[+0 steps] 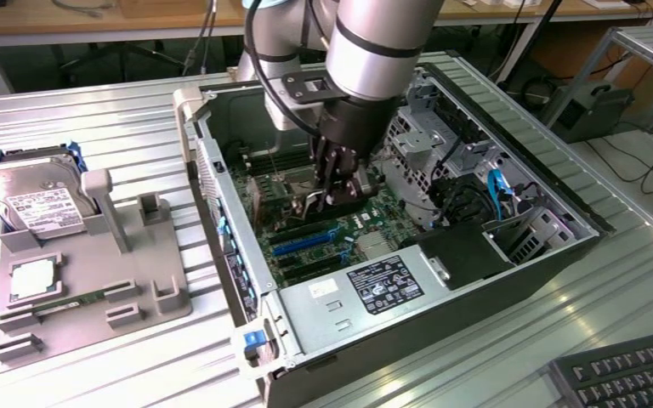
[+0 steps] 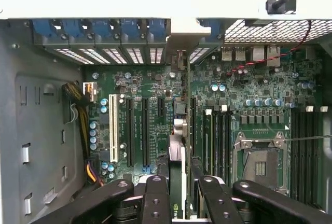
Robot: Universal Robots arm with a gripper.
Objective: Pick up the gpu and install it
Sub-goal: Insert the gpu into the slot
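Note:
The gpu (image 2: 178,154) is a thin dark card seen edge-on, running from between my fingers toward the rear slot openings of the open computer case (image 1: 235,255). Its pale metal bracket (image 2: 179,40) sits at the case's back wall. My gripper (image 2: 180,195) is shut on the card, one black finger (image 2: 155,198) on each side. In the exterior view the gripper (image 1: 338,189) reaches down inside the case over the green motherboard (image 1: 326,238), holding the gpu (image 1: 349,197) just over the expansion slots. I cannot tell whether the card's edge touches a slot.
Black expansion slots (image 2: 129,130) and a white slot (image 2: 112,128) lie beside the card, memory slots and the CPU socket (image 2: 259,164) on its other side. The power supply (image 1: 383,285) fills the case's near end. A hard drive (image 1: 37,204) and grey fixture (image 1: 88,272) sit at the exterior view's left.

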